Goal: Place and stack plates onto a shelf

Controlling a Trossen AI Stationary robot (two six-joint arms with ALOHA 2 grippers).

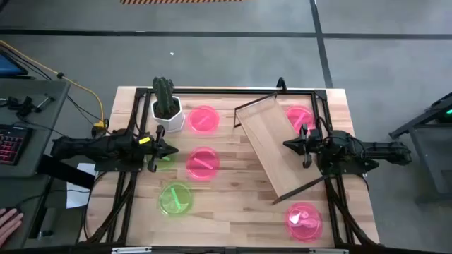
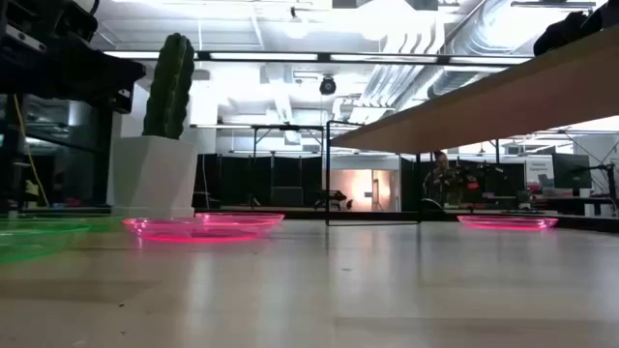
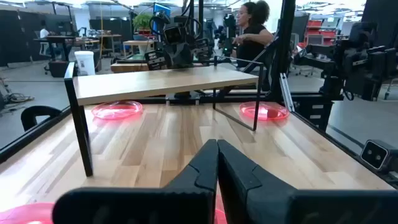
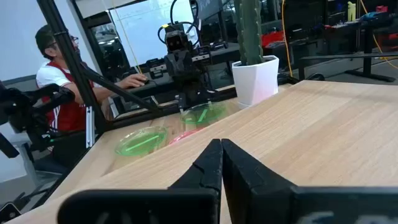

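Note:
The shelf (image 1: 279, 144), a light-wood board on black wire ends, stands slantwise at the table's right of centre. It also shows in the left wrist view (image 3: 161, 84). Pink plates (image 1: 299, 116) lie flat at the middle (image 1: 203, 164), at the far middle (image 1: 203, 118), at the near right (image 1: 304, 219) and partly under the shelf. One green plate (image 1: 174, 198) lies at the near left, and another (image 1: 164, 159) lies under my left gripper. My left gripper (image 1: 169, 149) is shut and empty. My right gripper (image 1: 289, 144) is shut and empty over the shelf board (image 4: 298, 124).
A white pot with a cactus (image 1: 167, 113) stands at the far left, beside the far pink plate. A black frame (image 1: 233, 92) runs around the table's edges. A person's hand (image 1: 7, 222) and a keyboard (image 1: 10, 144) are off the table's left side.

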